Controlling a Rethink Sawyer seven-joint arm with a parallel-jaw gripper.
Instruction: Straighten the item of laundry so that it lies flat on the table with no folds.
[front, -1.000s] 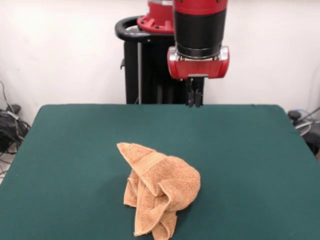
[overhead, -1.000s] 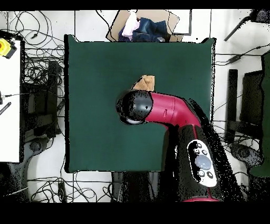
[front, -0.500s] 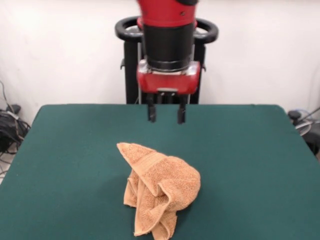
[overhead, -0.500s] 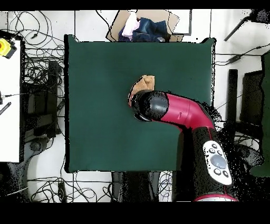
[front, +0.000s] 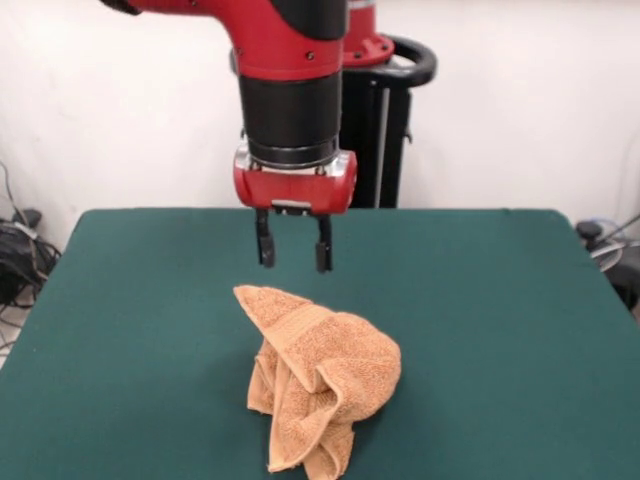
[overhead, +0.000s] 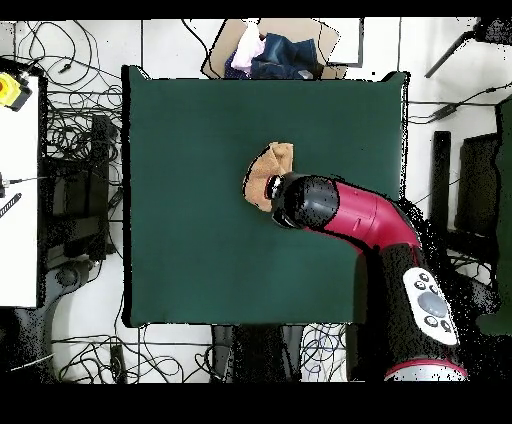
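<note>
Green felt covers the table (front: 520, 330), and near its front edge, about midway across, the orange-tan towel (front: 320, 372) lies bunched in overlapping folds. Just behind the towel's rear corner the gripper (front: 293, 250) hangs above the felt, jaws apart and empty. Overhead, cables (overhead: 75, 150) tangle beside the table's side edge, and a cardboard box (overhead: 272, 50) holding crumpled cloths sits past another edge.

Even bright light, soft shadows, no glare.

End effector (front: 294, 257) lower, nearer towel (front: 318, 372), now open.
</note>
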